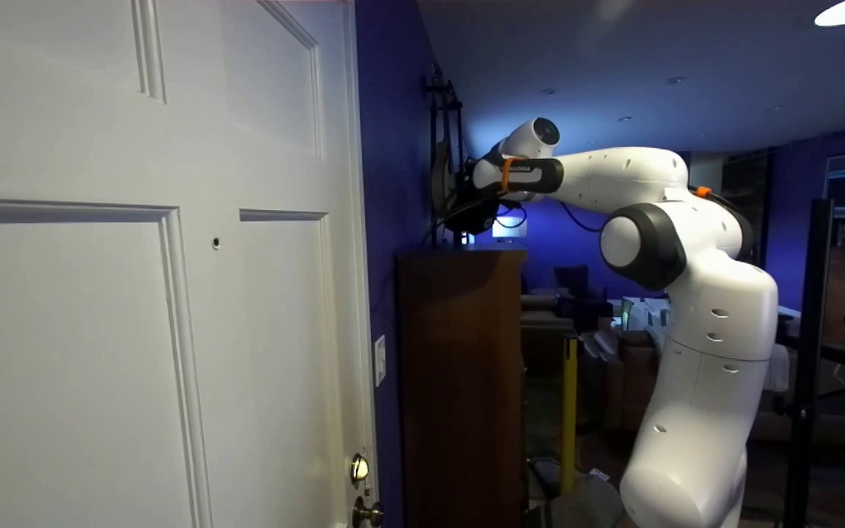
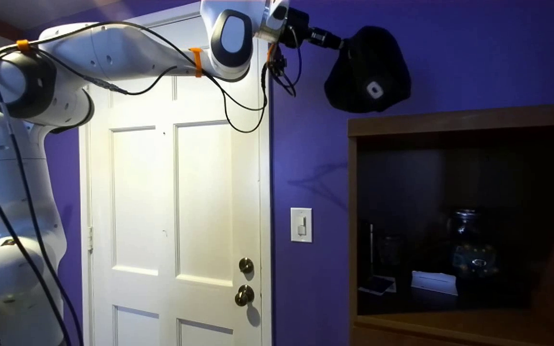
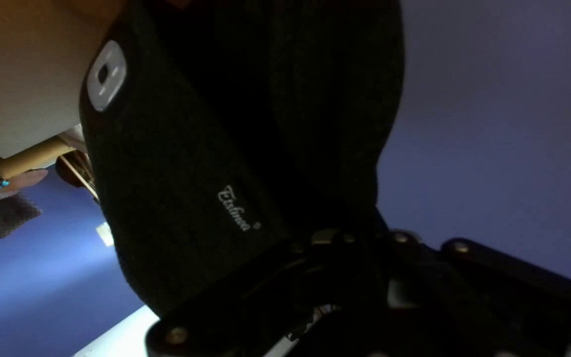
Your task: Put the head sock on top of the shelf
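The head sock [image 2: 378, 62] is a baggy black cloth cap with a pale square patch. It hangs from my gripper [image 2: 340, 44], which is shut on its upper edge. In the wrist view the head sock [image 3: 181, 163] fills the middle, with white lettering, and runs into the closed fingertips [image 3: 352, 237]. The shelf [image 2: 464, 118] is brown wood with a flat top; its side [image 1: 459, 389] shows in an exterior view. The head sock's lower edge is slightly above the shelf's top level, over its end near the door. In an exterior view the sock and gripper merge into one dark shape.
A white panelled door [image 2: 205, 202] and a light switch [image 2: 301, 225] are beside the shelf, against a purple wall. Jars and a white card [image 2: 434, 282] stand inside the shelf. A black upright frame [image 1: 435, 132] rises by the wall above the shelf.
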{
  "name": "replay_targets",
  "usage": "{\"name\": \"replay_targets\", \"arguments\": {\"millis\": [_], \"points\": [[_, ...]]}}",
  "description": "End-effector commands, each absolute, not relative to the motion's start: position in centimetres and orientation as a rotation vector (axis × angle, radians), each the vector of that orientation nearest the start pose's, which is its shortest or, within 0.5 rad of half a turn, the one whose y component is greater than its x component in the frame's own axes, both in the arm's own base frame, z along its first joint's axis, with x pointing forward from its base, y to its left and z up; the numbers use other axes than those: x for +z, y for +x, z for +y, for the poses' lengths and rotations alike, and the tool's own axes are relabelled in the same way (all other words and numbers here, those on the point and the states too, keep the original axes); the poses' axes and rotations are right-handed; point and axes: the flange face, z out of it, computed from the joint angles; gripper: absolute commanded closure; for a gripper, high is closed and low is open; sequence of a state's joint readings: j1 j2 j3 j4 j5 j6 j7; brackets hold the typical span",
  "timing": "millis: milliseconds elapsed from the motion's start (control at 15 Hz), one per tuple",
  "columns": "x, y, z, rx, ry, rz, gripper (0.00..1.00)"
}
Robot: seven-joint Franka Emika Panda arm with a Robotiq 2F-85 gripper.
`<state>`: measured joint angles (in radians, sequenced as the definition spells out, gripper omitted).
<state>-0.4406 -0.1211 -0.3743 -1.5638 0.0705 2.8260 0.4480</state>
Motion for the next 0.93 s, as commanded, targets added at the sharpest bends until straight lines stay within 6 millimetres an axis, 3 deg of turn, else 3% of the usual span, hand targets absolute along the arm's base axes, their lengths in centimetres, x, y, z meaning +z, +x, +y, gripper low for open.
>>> {"name": "replay_targets", "arguments": {"millis": [0, 200, 467, 533, 600, 867], "points": [[84.1, 36.5, -43.2, -2.13, -1.919, 1.621, 0.99], [81.3, 36.9, -45.4, -2.053, -1.996, 1.703, 0.99], [79.6, 36.7, -47.9, -2.027, -2.013, 1.784, 0.99], [79.4, 36.5, -48.3, -2.024, -2.018, 1.797, 0.7], [79.1, 36.6, -48.5, -2.008, -2.017, 1.809, 0.68], [79.6, 36.4, -48.0, -1.867, -2.048, 1.862, 0.42]]}}
